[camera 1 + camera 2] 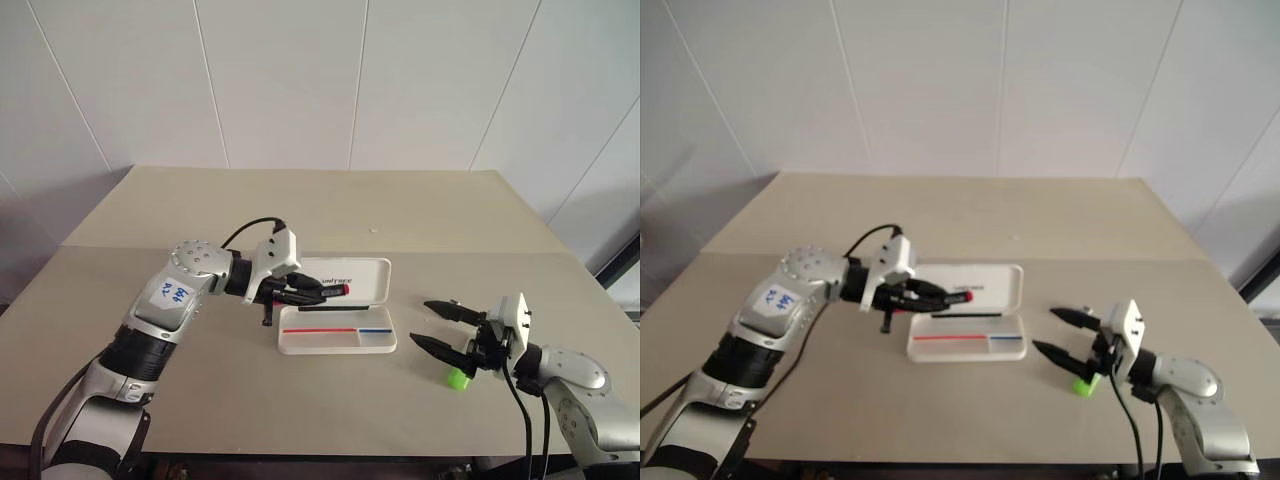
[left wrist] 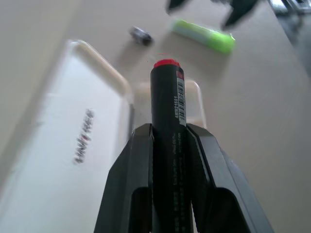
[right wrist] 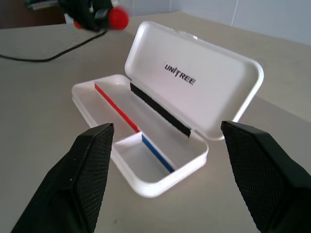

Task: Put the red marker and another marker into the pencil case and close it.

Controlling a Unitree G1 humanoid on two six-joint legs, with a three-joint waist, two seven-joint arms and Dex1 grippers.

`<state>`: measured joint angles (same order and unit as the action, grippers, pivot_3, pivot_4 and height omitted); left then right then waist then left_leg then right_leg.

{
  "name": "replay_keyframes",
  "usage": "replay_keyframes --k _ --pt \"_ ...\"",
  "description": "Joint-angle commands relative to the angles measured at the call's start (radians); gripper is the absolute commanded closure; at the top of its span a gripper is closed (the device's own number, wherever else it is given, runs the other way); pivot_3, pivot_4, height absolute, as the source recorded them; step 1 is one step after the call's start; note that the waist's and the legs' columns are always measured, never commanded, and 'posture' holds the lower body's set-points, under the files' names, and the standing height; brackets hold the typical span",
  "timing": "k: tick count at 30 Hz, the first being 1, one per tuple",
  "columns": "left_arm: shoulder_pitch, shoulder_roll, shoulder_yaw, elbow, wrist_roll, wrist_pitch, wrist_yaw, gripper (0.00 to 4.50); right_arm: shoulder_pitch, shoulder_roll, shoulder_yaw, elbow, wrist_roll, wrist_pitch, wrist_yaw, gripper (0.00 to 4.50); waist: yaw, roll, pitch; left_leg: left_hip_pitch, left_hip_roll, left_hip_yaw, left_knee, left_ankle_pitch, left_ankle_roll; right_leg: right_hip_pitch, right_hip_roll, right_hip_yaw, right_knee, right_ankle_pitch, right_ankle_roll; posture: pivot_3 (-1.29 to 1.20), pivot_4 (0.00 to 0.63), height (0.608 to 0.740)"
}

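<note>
Red marker [image 1: 322, 291] rides clamped in the left gripper [image 1: 300, 292] above the open pencil case [image 1: 337, 342]; lowering it level into the long compartment looks wisest. Right gripper [image 1: 440, 326] gapes at three o'clock.

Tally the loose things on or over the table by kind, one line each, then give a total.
Markers: 2, the red marker held in the left claw, and the green marker lying on the table by the right claw.
Pencil cases: 1, the white pencil case, lid open.
Small dark round objects: 1, on the table; what it is I cannot tell.
Total: 4
</note>
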<state>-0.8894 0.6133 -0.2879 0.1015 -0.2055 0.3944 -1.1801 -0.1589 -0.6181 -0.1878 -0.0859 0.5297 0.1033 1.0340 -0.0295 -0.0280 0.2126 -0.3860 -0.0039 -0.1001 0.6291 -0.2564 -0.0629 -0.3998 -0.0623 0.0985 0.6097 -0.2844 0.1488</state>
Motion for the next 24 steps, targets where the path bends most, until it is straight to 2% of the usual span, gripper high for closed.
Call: replay_keyframes --k 1,11,22,24 --pt "-0.054 -0.054 -0.046 0.090 0.064 -0.098 -0.013 3.92 0.029 -0.006 -0.052 -0.077 0.017 -0.019 -0.024 0.00 0.002 0.000 0.000 0.000 0.000 0.000 0.000 0.000 0.000 0.000 0.000 0.000 0.000 0.000 0.000 0.00 0.150 0.740" --pt "-0.211 -0.249 -0.087 0.507 0.243 -0.297 0.120 3.92 0.140 0.004 -0.096 -0.184 0.026 -0.007 -0.095 0.00 0.000 0.000 0.000 -0.001 -0.001 0.000 0.001 0.000 0.001 0.000 0.000 0.000 0.000 0.000 0.002 0.00 0.150 0.740" --pt "-0.222 -0.310 -0.077 0.585 0.286 -0.330 0.107 3.92 0.197 0.001 -0.113 -0.231 0.031 -0.003 -0.137 0.00 0.003 0.000 0.000 -0.001 -0.001 0.000 0.001 0.000 0.001 0.000 0.000 0.001 0.001 0.000 0.002 0.00 0.150 0.740" --pt "-0.218 -0.315 -0.074 0.577 0.289 -0.319 0.105 3.16 0.198 0.001 -0.112 -0.230 0.030 -0.005 -0.139 0.00 0.003 0.000 0.000 -0.001 -0.001 0.000 0.001 0.000 0.001 0.000 0.000 0.001 0.001 0.000 0.002 0.00 0.150 0.740"
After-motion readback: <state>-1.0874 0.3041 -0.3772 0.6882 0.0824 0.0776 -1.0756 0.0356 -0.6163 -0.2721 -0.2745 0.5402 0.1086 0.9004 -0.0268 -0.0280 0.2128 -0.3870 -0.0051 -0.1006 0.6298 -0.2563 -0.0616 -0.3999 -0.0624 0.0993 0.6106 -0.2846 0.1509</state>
